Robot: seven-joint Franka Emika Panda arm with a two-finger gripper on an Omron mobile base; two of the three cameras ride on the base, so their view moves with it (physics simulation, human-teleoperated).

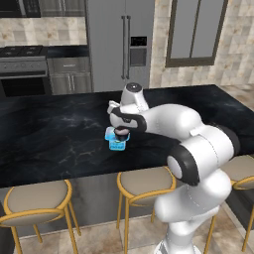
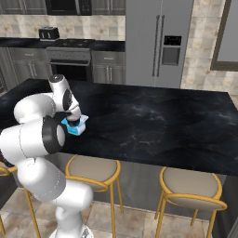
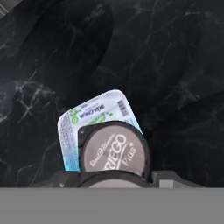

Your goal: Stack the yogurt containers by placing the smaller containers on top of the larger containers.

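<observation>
The jaws [image 3: 114, 177] were clenched on a round yogurt cup [image 3: 113, 151], one finger showing at each side of its dark body in the hand view. The cup's pale lid faced the hand camera, so the cup stood upright along the approach axis.

Directly beyond the cup lay another round cup, already on the light blue yogurt tub [image 3: 89, 124]. In the hand view the cup overlapped the other cup's lettered lid, with the tub's labelled top extending past the other cup on the far and left edges. The other cup was therefore on the tub but offset toward one corner rather than centred. The tub's long axis ran diagonally in that view.

In the left base view the other cup sat on the tub [image 1: 117, 141], with the held cup above it. The right base view showed the tub [image 2: 77, 127] against the arm, near the front edge of the black marble counter [image 1: 59, 134].

Judgement: the placing step was in hand. The coming move depended on the cup lying squarely above the other cup before release.
</observation>
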